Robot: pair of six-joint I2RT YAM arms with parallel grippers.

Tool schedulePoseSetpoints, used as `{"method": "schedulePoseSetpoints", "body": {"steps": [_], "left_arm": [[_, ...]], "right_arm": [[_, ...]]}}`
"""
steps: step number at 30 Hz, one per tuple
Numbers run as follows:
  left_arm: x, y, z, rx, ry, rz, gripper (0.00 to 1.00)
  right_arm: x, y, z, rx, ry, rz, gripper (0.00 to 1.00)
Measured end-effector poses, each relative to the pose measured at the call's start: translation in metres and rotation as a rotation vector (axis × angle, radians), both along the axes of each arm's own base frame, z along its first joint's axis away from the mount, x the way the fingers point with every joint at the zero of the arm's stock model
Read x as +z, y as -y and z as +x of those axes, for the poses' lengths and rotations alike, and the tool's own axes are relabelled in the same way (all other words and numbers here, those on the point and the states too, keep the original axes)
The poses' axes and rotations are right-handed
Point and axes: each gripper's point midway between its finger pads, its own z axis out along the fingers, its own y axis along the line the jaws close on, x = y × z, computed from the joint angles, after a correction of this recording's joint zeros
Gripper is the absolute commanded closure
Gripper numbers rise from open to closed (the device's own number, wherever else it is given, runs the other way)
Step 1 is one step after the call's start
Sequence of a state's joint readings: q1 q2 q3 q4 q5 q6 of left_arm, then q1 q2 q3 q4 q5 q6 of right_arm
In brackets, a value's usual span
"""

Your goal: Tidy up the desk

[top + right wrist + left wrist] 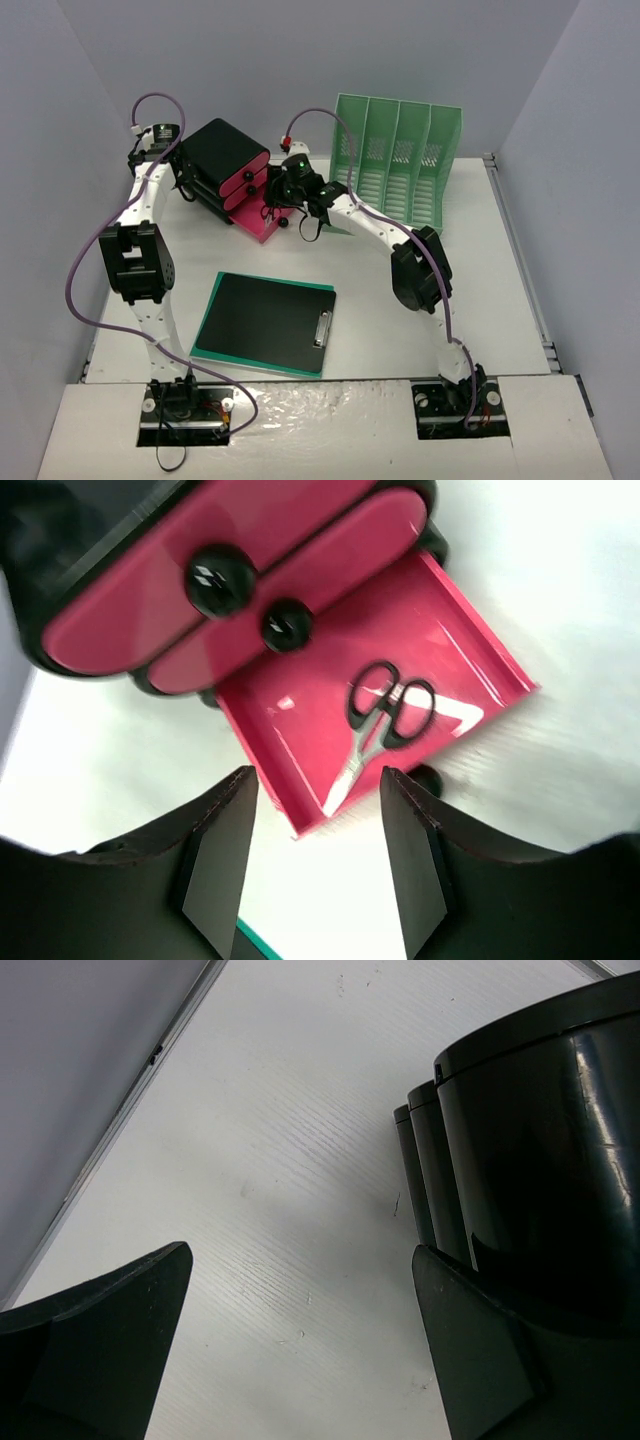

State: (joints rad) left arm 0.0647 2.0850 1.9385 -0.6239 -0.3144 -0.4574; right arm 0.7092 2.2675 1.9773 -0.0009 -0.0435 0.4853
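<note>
Desk [480, 260]: large, white, flat, rectangular, far bigger than anything on it. Faint grain and a few small marks in the left wrist view [300, 1160]. Thin metal rails [515, 250] along the side edges. Spread beneath both arms, bases bolted at its near edge, grey walls on three sides.

Counted on top:
- One drawer unit [225, 160], black shell with pink fronts, at the far left.
- Three drawers: two pushed in, the lowest [400, 650] pulled out toward the middle.
- Three black knobs, one per drawer; the one on the open drawer only partly seen.
- One pair of scissors [385, 715], black handles, lying inside the open drawer.
- One black clipboard [265, 322] on a teal-green backing, flat near the front centre, well apart from the drawers.
- One mint-green file rack [400, 160], upright at the far right of centre, four slots.

Two arms, two grippers:
- Left gripper [300, 1260]: spread wide, nothing between the fingers, low over bare tabletop, its right finger just beside the drawer unit's black side.
- Right gripper [317, 780]: fingers parted, grasping nothing, above the open drawer's near corner, scissors visible between and beyond the fingers.
</note>
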Motion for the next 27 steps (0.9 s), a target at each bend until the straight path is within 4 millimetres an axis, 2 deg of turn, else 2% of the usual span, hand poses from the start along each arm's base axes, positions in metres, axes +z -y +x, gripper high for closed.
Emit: {"method": "schedulePoseSetpoints", "body": {"steps": [3,9,11,20,27], "left_arm": [[0.0,0.0,0.0,0.0,0.0,0.0,0.1],[0.0,0.0,0.0,0.0,-0.001,0.0,0.1],[0.0,0.0,0.0,0.0,0.0,0.0,0.1],[0.0,0.0,0.0,-0.001,0.0,0.0,0.1],[0.0,0.0,0.0,-0.001,0.0,0.0,0.1]], "right_arm": [[-0.017,0.01,-0.008,0.006,-0.022,-0.079,0.54],[-0.084,0.046,-0.034,0.003,-0.117,-0.288,0.56],[-0.099,0.056,-0.041,0.006,-0.139,-0.342,0.57],[-0.1,0.052,-0.036,0.027,-0.067,-0.391,0.58],[-0.125,0.039,-0.036,0.048,-0.054,-0.396,0.58]]}}
